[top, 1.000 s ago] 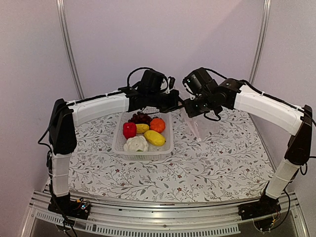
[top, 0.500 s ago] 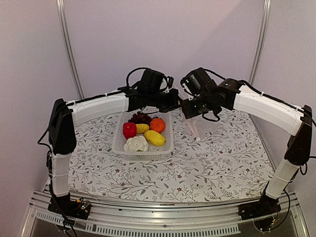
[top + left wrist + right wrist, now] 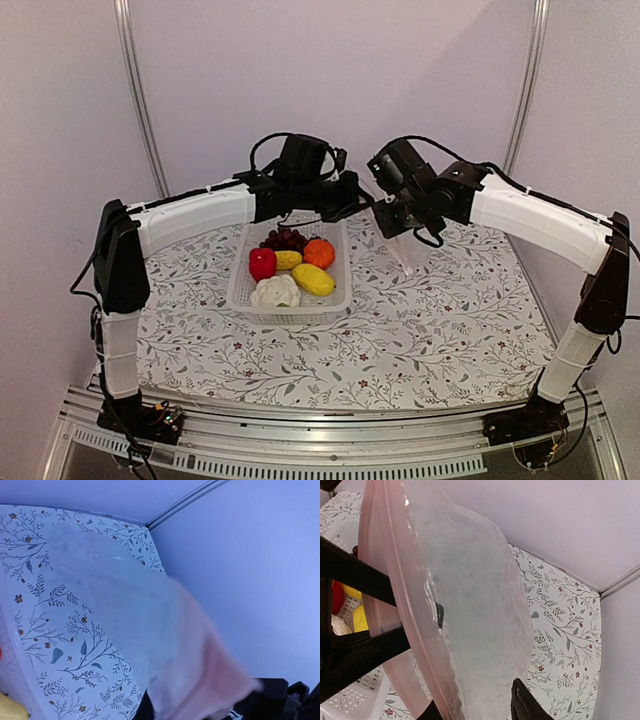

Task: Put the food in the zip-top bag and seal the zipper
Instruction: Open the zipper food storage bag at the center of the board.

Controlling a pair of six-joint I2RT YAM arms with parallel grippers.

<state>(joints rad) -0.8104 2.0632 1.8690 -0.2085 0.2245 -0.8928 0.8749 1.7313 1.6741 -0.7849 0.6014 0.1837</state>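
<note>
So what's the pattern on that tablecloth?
The tablecloth is white with leafy vines and red flowers; clearest in the top view.

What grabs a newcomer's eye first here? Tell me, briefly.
First, the two arms arching inward to meet above the table's far side, with the left gripper and the right gripper both at the top of a clear zip-top bag that hangs between them. Next, the white basket below the left arm, filled with bright toy food: red, orange, yellow, purple, white.

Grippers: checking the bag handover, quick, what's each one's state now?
Left gripper: closed on the bag.
Right gripper: around the bag; grip cannot be told.
</note>
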